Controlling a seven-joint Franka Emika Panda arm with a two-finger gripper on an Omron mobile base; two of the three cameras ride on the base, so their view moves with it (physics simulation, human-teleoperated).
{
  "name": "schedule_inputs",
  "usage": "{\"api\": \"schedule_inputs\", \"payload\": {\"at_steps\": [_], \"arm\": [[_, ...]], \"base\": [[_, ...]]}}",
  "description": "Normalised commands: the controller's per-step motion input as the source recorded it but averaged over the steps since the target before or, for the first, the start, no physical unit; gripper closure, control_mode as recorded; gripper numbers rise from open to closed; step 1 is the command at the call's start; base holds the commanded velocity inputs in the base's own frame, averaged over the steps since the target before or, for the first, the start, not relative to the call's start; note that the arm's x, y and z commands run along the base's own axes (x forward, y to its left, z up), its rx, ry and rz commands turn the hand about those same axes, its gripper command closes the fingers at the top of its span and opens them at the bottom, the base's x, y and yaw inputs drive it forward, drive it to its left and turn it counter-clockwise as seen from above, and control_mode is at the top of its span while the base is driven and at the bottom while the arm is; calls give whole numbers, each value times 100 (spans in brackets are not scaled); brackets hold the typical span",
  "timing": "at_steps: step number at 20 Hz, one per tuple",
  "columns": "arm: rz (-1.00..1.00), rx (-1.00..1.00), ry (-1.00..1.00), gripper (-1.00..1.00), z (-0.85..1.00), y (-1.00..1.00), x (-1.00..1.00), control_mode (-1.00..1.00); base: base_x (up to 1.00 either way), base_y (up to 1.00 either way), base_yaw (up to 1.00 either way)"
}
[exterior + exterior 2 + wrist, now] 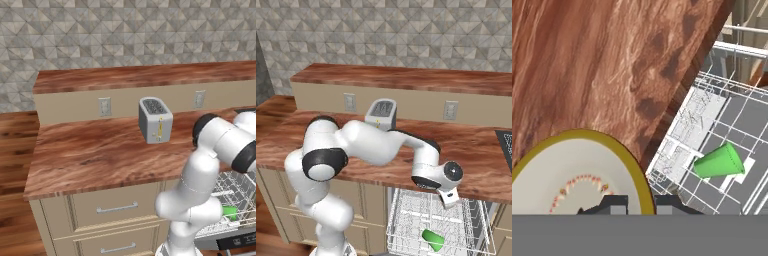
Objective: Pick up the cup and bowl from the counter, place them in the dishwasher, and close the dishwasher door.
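Note:
In the hand view a bowl (pixel 577 175) with a yellow rim and a white inside is close up, and my gripper (pixel 641 205) is shut on its rim. It hangs over the front edge of the counter (pixel 587 65), beside the pulled-out white wire rack (pixel 712 125) of the dishwasher. A green cup (pixel 719 161) lies on its side in that rack; the cup (pixel 432 239) also shows below my gripper (pixel 448 199), where the hand hides the bowl. The dishwasher door (pixel 239 241) is open, and the cup (pixel 230 212) shows above it.
A grey toaster (pixel 155 120) stands on the counter (pixel 100 150) near the back ledge (pixel 140 75). Beige drawers (pixel 116 207) with silver handles sit under the counter, left of the dishwasher rack (pixel 406 220). My arm's elbow reaches over the counter's front.

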Motion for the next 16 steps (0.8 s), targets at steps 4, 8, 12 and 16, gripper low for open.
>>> {"api": "schedule_inputs", "payload": {"at_steps": [4, 8, 12, 16], "arm": [[0, 0, 0, 100, 0, 0, -54, -100], [0, 0, 0, 100, -6, 0, -44, -100], [0, 0, 0, 100, -36, 0, -20, -100], [0, 0, 0, 100, -43, -1, -17, -100]], "base": [[0, 0, 0], [0, 0, 0], [0, 0, 0], [0, 0, 0]]}}
